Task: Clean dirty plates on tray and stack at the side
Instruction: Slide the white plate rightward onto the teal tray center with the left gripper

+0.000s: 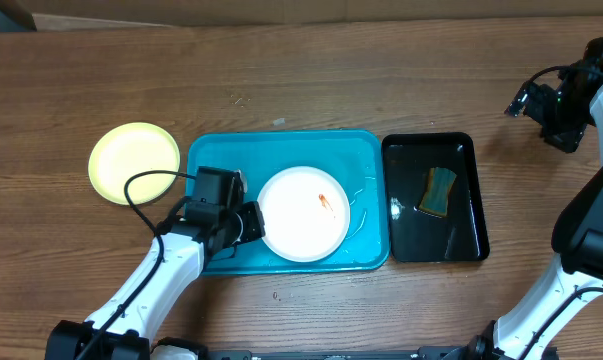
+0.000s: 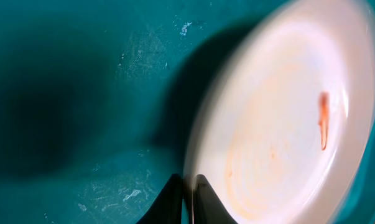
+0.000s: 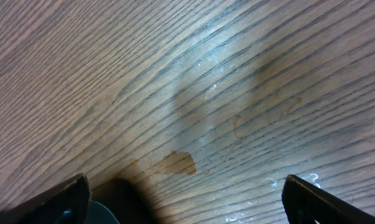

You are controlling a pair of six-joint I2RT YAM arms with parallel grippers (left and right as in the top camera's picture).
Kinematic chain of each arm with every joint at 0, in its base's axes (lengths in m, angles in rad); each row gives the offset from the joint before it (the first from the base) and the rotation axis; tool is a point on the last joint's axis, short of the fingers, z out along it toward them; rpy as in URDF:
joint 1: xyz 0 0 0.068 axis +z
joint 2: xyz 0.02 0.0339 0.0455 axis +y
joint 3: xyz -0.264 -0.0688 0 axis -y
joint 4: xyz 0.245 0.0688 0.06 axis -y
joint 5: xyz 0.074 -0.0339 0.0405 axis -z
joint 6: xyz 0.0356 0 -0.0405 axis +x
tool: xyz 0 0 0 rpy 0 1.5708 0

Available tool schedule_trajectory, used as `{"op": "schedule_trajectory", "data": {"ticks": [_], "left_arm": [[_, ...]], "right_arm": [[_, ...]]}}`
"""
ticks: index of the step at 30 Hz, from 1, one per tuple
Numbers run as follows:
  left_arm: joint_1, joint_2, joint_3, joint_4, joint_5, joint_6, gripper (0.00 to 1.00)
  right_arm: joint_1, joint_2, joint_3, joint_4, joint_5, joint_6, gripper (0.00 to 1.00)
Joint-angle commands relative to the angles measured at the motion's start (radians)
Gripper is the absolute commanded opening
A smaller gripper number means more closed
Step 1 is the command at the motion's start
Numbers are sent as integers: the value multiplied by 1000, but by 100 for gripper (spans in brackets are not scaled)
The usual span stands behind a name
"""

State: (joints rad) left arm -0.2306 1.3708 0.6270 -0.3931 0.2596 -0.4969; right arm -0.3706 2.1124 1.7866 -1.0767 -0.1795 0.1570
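A white plate (image 1: pixel 303 213) with a red-orange smear lies in the turquoise tray (image 1: pixel 281 145). My left gripper (image 1: pixel 249 222) is shut on the plate's left rim; in the left wrist view the fingers (image 2: pixel 188 198) pinch the rim of the plate (image 2: pixel 280 124), which looks tilted over the tray floor (image 2: pixel 81 93). A pale yellow-green plate (image 1: pixel 134 162) lies on the table left of the tray. My right gripper (image 1: pixel 529 100) is open and empty above bare wood at the far right; its fingers (image 3: pixel 187 199) are wide apart. The third plate is not in view.
A black glossy tray (image 1: pixel 435 197) stands right of the turquoise tray and holds a green-and-yellow sponge (image 1: pixel 440 192). A brown stain (image 3: pixel 178 163) marks the wood under the right gripper. A wide strip of wood lies below both trays.
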Motion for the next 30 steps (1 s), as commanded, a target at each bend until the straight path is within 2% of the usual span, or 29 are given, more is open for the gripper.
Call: {"op": "schedule_trajectory", "data": {"ticks": [1,7,13,15,18,24,30], "left_arm": [[-19,2,46,-11,-58,-29,8],[-26,38,171,-127,-101,-34,7],[-26,149,364,-364,-102,46,27],[-31,197,411,-429,-99,56,27],[-49,235,415,-434,-79,55,24],[-110,308,415,-439,-89,55,27],[-143,372,415,-440,-158,56,25]], "right_arm": [[2,-24,21,3,-5,3,100],[2,-24,21,3,-5,3,100],[2,-24,21,3,-5,3,100],[2,-24,21,3,-5,3,100],[2,-24,21,3,-5,3,100],[2,-24,21,3,-5,3,100],[2,-24,21,3,-5,3,100]]}}
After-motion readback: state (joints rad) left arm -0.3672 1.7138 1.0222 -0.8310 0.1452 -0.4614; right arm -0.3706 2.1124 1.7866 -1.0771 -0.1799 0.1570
